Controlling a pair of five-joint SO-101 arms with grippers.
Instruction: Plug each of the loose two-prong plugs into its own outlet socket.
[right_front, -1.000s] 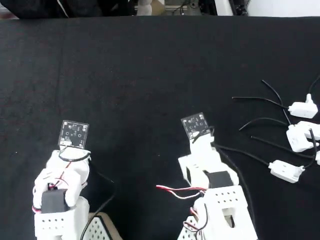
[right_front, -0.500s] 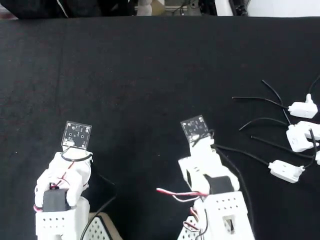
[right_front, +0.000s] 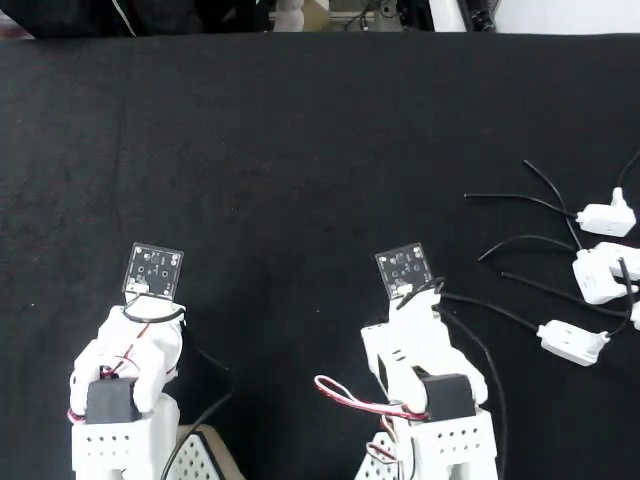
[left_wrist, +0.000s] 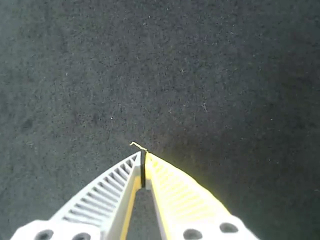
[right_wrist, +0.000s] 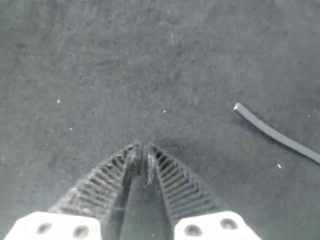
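Both tools are sitting closed and empty, the left tool (left_wrist: 143, 165) at lower left of the high view and the right tool (right_wrist: 142, 157) at lower centre. At least four white pieces are lying at the desk's (right_front: 300, 150) right edge, nearer the right arm, among them upper piece (right_front: 605, 217), middle piece (right_front: 598, 275) and lowest piece (right_front: 570, 342), whose black cord (right_front: 495, 311) is trailing left toward that tool. I cannot tell plug from socket

We recorded a matt black cloth (right_front: 300, 140) with a rough, fibrous nap. The left gripper (left_wrist: 143, 159) and right gripper (right_wrist: 143, 150) were ribbed matt plastic. The plugs (right_front: 572, 342) were smooth white plastic. Their cords (right_wrist: 270, 131) had smooth black sheathing.
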